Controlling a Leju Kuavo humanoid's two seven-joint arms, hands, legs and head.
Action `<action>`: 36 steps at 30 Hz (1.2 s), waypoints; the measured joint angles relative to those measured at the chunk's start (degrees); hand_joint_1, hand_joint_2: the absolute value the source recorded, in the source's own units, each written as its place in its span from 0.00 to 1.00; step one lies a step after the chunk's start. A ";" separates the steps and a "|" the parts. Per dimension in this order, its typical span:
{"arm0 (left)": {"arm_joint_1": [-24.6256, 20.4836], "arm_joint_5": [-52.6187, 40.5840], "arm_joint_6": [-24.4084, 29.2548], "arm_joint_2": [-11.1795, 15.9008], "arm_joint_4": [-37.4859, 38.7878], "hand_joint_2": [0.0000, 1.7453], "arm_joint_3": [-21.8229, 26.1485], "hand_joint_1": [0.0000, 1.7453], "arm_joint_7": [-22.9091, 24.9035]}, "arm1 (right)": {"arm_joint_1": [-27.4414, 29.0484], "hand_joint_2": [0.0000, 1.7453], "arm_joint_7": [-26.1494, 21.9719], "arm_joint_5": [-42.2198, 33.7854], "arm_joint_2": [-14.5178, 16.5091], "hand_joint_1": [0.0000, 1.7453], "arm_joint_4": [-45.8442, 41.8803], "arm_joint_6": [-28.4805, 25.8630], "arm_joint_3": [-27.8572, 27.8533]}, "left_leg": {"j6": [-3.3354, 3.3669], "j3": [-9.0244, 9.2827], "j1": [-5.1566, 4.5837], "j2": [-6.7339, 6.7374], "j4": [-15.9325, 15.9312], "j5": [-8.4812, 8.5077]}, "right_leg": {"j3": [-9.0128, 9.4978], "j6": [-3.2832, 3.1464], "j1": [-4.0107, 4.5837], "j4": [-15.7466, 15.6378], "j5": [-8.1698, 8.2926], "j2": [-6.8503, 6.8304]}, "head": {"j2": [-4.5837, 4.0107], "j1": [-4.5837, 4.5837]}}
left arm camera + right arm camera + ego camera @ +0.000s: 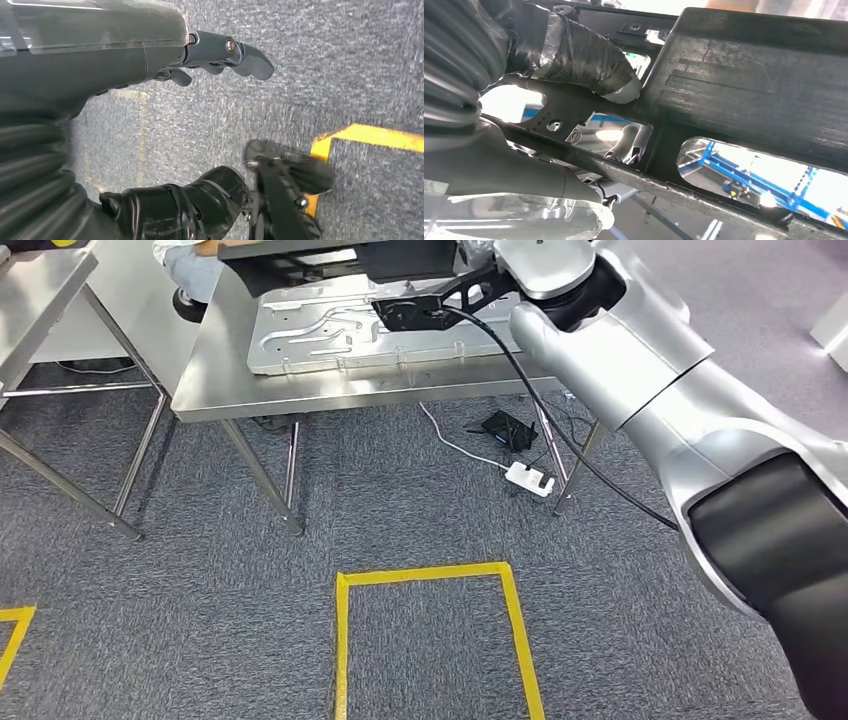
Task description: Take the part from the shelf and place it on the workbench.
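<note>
Closest to the head camera, the robot's silver right arm is reaching forward over the stainless steel workbench. At its end the right hand is gripping the flat black part with window-like openings; in the right wrist view the taped thumb is pressing on the upper face of the part, and other fingers are showing through one opening from the far side. From the head view this black part is hanging over the far area of the workbench, just above a silver pressed metal panel that is lying on the steel top. Whether the part is already touching the panel, I cannot say for sure, because the angle is poor.

A black cable is running down along the arm. On the grey carpet floor a white power strip is lying beside a table leg, and yellow tape lines are forming a rectangle.

The left hand is hanging over the carpet, its fingers slightly spread and holding nothing.
</note>
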 joint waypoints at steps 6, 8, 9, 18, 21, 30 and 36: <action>-0.22 0.02 -0.42 0.06 -0.01 1.00 -0.01 0.00 0.28 | -0.32 1.00 -0.97 0.39 1.43 1.00 0.61 -0.58 0.00 | 1.45 4.50 -0.63 -0.02 -8.69 2.08 | 1.07 1.36 0.24 -0.89 -0.61 -0.14 | 0.00 -0.02; -0.11 0.09 -0.50 0.06 -0.01 1.00 0.00 0.00 0.31 | -0.44 1.00 -1.14 0.46 1.71 1.00 0.84 -0.75 0.00 | 1.96 5.47 -0.26 0.11 -9.79 2.29 | 0.22 1.77 0.32 1.08 -1.88 -0.32 | 0.00 0.20; -0.08 0.12 -0.52 0.06 -0.01 1.00 0.01 0.00 0.33 | -0.48 1.00 -1.16 0.50 1.82 1.00 0.92 -0.88 0.00 | 2.15 5.85 -0.11 0.18 -10.11 2.29 | -1.21 1.85 0.32 3.90 -3.22 -0.43 | 0.00 0.32; 0.02 0.36 -0.63 0.10 0.00 1.00 0.01 0.00 0.28 | -0.67 1.00 -1.68 0.54 2.81 1.00 2.14 -1.10 0.32 | 1.32 6.42 -0.37 -0.47 -7.61 -0.81 | -2.83 1.30 0.43 1.34 1.76 -0.49 | 0.00 0.42; -0.10 0.41 -0.64 0.13 -0.01 1.00 0.01 0.00 0.20 | -0.82 1.00 -1.95 0.54 3.44 1.00 2.60 -1.15 0.48 | 0.70 6.23 -0.32 -0.42 -7.57 -1.16 | -2.39 0.56 0.59 0.48 1.40 -0.33 | 0.02 0.35; -0.04 0.37 -0.67 0.07 0.00 1.00 0.01 0.00 0.23 | 0.38 1.00 -1.99 -0.03 3.90 1.00 3.37 -1.30 0.50 | -0.19 -1.86 -0.07 -0.03 3.32 -1.04 | 0.65 -0.70 0.54 -0.18 -0.35 0.00 | 0.00 -0.14; -0.22 0.34 -0.84 0.28 -0.01 1.00 0.00 0.00 0.08 | -0.18 1.00 -1.87 -0.11 3.92 1.00 3.45 -1.31 0.50 | 1.85 3.33 -1.00 0.05 -8.52 3.20 | 1.87 0.28 0.76 -0.80 -1.42 0.11 | 0.00 -0.07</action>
